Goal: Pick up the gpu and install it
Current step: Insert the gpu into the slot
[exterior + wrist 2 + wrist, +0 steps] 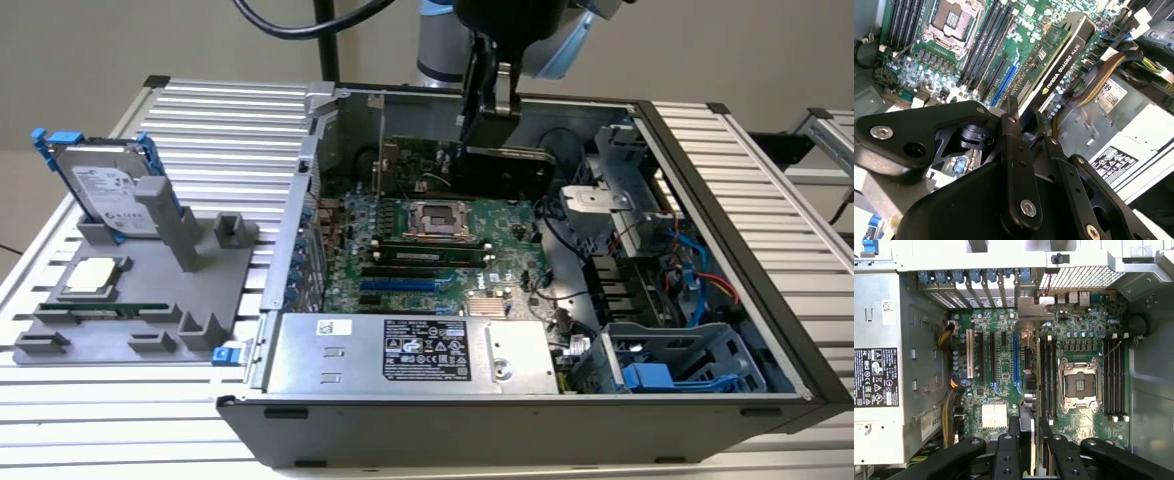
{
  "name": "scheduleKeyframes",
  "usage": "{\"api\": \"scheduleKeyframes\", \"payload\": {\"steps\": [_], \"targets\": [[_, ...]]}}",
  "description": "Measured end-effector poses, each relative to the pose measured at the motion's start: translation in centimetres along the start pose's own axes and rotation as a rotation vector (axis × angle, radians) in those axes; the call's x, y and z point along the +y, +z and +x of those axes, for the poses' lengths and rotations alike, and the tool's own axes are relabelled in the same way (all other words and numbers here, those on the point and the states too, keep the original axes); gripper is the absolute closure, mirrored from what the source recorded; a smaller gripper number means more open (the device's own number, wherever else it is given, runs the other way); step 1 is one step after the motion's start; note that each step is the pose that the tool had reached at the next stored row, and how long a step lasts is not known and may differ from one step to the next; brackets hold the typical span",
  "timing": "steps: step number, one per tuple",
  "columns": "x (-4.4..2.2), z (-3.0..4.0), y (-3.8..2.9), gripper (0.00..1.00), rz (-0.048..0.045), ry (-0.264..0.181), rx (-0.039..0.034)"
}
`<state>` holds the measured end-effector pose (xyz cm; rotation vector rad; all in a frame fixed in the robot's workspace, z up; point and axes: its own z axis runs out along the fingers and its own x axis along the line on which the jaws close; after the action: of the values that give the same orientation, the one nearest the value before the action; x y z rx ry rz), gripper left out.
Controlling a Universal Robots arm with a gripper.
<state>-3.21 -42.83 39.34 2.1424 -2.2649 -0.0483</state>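
Note:
The gpu stands upright on its long edge inside the open computer case, over the far part of the motherboard. My gripper comes down from above and is shut on the card's top edge. In the second wrist view, the gpu shows its black cover and green board between the fingers of the gripper. In the first wrist view, the gpu is seen edge-on beside the blue slot, its silver bracket at the case's rear wall, the gripper over it. I cannot tell whether it sits in a slot.
The open processor socket and memory slots lie near the card. A silver power supply fills the case's near side, with cable bundles and a blue drive cage at the exterior view's right. A grey fixture outside holds a hard drive.

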Motion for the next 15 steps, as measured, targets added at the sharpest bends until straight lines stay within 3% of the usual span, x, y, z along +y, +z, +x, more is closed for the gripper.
{"api": "scheduleKeyframes", "payload": {"steps": [4, 15], "targets": [[0.07, 0.01, 0.33, 1.0, 0.0196, 0.0, -0.0048], [0.44, 0.04, 2.16, 1.0, 0.0211, 0.0, -0.007]]}}
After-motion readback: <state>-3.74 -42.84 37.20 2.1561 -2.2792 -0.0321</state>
